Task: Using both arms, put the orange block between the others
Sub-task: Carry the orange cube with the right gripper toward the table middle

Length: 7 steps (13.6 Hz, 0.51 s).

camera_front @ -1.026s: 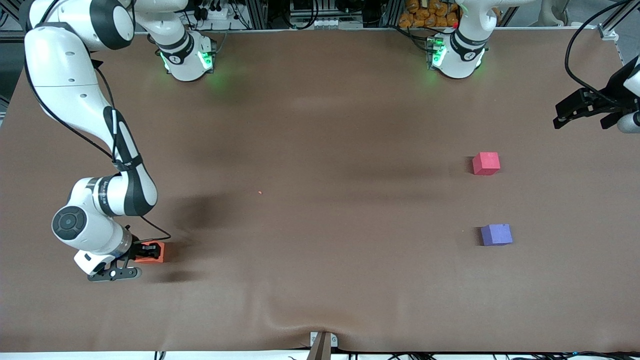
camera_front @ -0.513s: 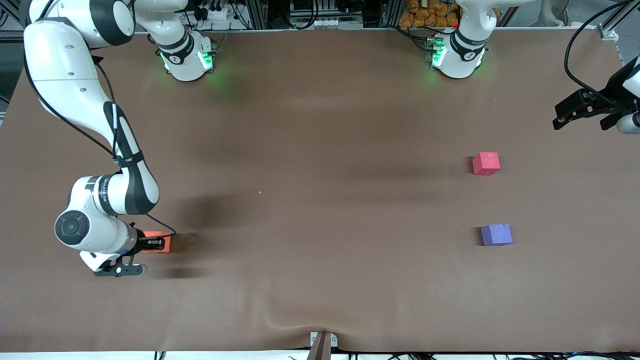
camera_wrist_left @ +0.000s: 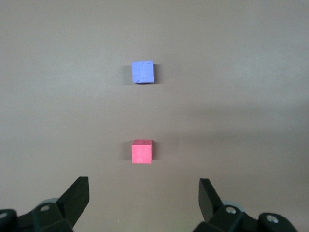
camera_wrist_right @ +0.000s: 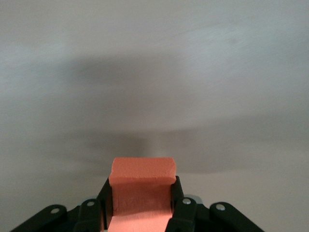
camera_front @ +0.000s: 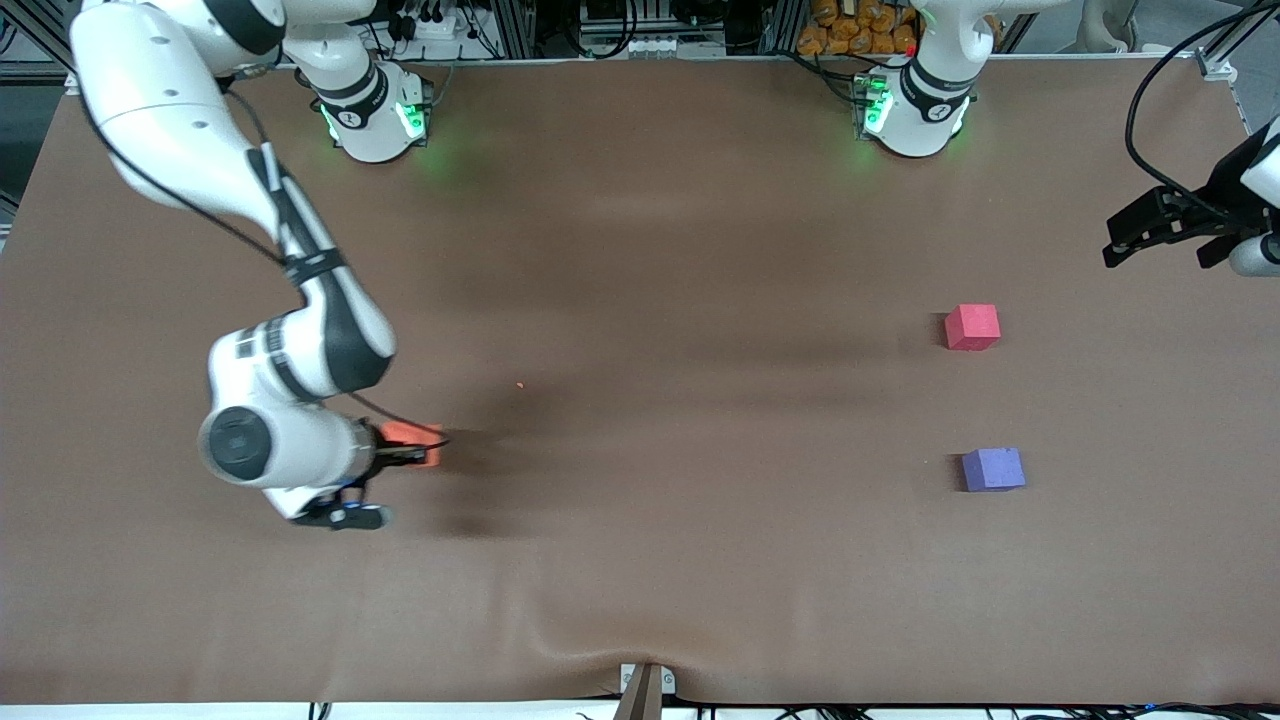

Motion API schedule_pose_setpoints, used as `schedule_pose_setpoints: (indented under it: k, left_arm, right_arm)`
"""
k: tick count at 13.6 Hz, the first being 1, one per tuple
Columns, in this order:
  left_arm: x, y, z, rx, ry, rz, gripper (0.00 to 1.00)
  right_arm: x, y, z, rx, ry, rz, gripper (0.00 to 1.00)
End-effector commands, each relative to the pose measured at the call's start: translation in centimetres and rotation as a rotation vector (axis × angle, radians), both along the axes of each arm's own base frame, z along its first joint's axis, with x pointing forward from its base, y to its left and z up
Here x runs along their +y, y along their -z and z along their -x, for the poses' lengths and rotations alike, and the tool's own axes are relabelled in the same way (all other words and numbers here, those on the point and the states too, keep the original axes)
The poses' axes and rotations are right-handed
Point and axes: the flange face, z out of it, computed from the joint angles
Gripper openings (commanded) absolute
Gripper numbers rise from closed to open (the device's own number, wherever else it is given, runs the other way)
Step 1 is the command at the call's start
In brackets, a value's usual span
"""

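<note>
Orange foam shows between the black fingers of the right gripper (camera_front: 418, 458): the orange block (camera_front: 412, 437) is clamped there, its sides squeezed in where the pads press, as the right wrist view makes plain (camera_wrist_right: 142, 191). The gripper hangs over the brown table (camera_front: 640, 560) toward the right arm's end, somewhat nearer the front edge than the middle, with a dark shadow on the surface beside it.

The pinkish-red cube (camera_front: 972, 327) and the purple-blue cube (camera_front: 992, 469) sit on the table toward the left arm's end, well apart from the orange block. They are apart from each other with bare table between them; the purple-blue one lies nearer the front camera. Both rest flat.

The left gripper (camera_front: 1165, 232) hovers over the table's edge at the left arm's end, its fingers (camera_wrist_left: 77, 195) spread wide with nothing between them. From its wrist camera both cubes are seen, the pinkish-red cube (camera_wrist_left: 142, 152) closer to the gripper and the purple-blue cube (camera_wrist_left: 143, 72) past it.
</note>
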Motion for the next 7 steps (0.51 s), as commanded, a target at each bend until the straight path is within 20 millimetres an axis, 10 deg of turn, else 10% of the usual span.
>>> schedule_pose_setpoints:
  k: [1,7]
  left_arm:
    - [-0.1,-0.2,-0.3,-0.012,-0.010,-0.012,1.00]
    - [0.1,-0.3,-0.4,-0.019,-0.012,-0.016,1.00]
  right_arm:
    - [8.3,-0.3,2.8,0.001,-0.001,0.018,0.00]
    - [22.4,-0.1,9.3,-0.073,-0.058,-0.012,0.04]
